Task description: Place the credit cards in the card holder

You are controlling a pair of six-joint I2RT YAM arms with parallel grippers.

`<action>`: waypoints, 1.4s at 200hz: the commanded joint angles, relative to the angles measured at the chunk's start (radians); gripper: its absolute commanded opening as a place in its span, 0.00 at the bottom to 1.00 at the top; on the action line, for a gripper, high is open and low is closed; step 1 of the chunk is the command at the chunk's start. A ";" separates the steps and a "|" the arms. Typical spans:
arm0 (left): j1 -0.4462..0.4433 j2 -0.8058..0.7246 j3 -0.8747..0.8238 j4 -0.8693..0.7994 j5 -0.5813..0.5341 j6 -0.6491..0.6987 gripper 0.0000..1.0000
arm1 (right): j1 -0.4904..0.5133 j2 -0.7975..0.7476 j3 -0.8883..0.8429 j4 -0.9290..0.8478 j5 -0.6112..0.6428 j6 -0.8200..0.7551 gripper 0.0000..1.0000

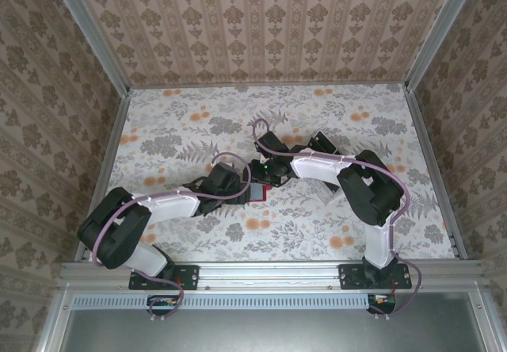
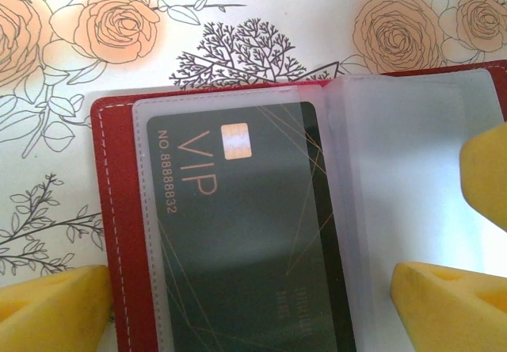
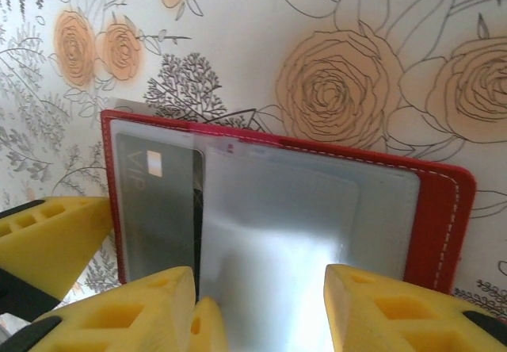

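Mid-surface, your two arms meet over the open card holder (image 2: pixel 117 209), which lies flat, red cover down, on the floral surface (image 1: pixel 333 122). One dark credit card (image 2: pixel 238 241), marked VIP, sits inside the holder's left clear sleeve. The clear sleeve (image 2: pixel 404 177) beside it shows nothing inside, though glare washes out much of it.

Your left hand (image 2: pixel 249 285) is spread fully wide and grasps nothing. One of its fingers rests just outside the holder's left edge. The other is over the right-hand sleeve. The carded sleeve lies between them.

Your right hand (image 3: pixel 260 285) stands about half open over the holder. Its fingertips straddle the bright clear sleeve, and no card is between them. You cannot tell from these views whether the tips press on the plastic or stand just clear of it. One right-hand finger (image 2: pixel 487 177) juts in over the sleeve at the right edge of the left wrist view. A left-hand finger (image 3: pixel 47 241) sits close beside the holder's card side in the right wrist view.

From above, the card holder (image 1: pixel 259 193) peeks out red between the two wrists, which crowd it from both sides. It lies well away from the walls (image 1: pixel 261 27). Bare patterned surface is free to the back, left and right of the arms.
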 commanded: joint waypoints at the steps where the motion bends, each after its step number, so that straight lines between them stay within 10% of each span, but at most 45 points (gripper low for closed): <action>1: -0.001 0.037 -0.027 -0.007 0.000 -0.017 1.00 | -0.001 0.005 -0.019 -0.012 0.033 0.020 0.49; 177: -0.001 0.034 -0.024 -0.007 -0.001 -0.015 1.00 | 0.019 0.079 0.002 0.056 -0.044 0.040 0.49; 280: 0.110 -0.350 -0.028 -0.241 -0.078 -0.046 1.00 | 0.067 0.036 0.091 -0.005 -0.041 0.037 0.48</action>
